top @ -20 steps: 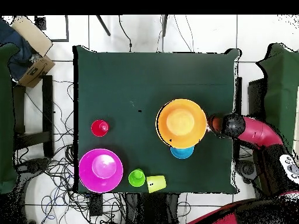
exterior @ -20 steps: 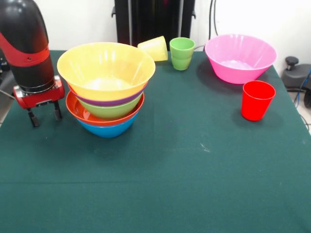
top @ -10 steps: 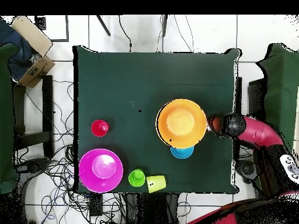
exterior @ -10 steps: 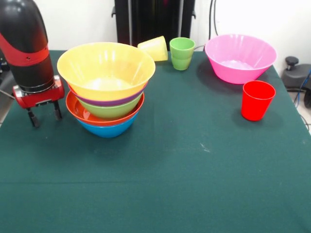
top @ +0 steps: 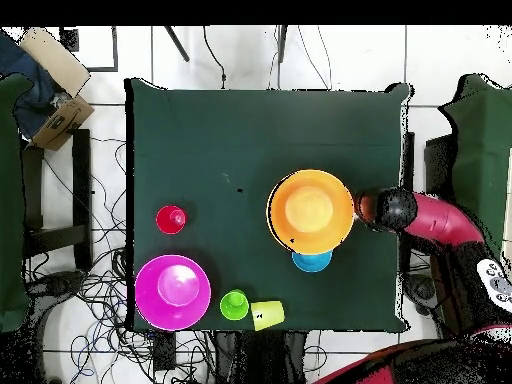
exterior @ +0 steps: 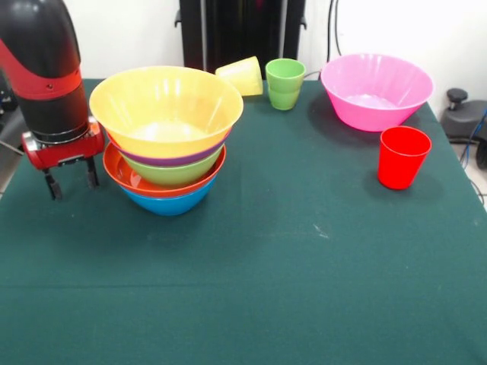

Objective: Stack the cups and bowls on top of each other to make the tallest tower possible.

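The tower (exterior: pixel 167 137) is a pile of nested bowls left of the table's middle, with a yellow-orange bowl on top and purple, green, red-orange and blue rims below; it also shows in the overhead view (top: pixel 311 211). My gripper (exterior: pixel 71 180) hangs just left of it, open and empty, its tips close to the cloth. The large pink bowl (exterior: pixel 377 90) stands at the back right. The red cup (exterior: pixel 402 157) stands upright in front of it. The light green cup (exterior: pixel 284 84) is upright at the back, and the yellow cup (exterior: pixel 241 75) lies on its side next to it. The small blue bowl (top: pixel 312 261) shows at the bottom of the tower in both views.
The table (exterior: pixel 304 289) has a dark green cloth. The arm (top: pixel 430 222) reaches in over the table's edge beside the tower. A cardboard box (top: pixel 55 85) and cables lie on the floor outside the table.
The arm has shifted slightly beside the tower. The gripper stays open and empty, and nothing on the table has moved.
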`<state>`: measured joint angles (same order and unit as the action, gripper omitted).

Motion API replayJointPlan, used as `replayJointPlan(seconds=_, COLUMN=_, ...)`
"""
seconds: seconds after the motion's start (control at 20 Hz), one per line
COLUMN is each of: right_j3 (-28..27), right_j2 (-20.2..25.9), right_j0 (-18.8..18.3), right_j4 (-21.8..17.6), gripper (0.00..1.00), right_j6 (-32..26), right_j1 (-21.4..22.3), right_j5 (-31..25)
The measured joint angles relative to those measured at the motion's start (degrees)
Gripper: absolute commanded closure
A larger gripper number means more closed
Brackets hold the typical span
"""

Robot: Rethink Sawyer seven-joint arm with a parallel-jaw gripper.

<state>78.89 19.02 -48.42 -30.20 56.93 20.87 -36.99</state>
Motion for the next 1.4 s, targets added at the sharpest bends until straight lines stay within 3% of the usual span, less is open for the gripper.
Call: replayJointPlan(seconds=1.4, right_j3=1.4, right_j2=-0.7, right_j0=0.5, right_j4=1.7, gripper=0.00, right_j6=0.0, right_j1=1.0, right_j5=0.0)
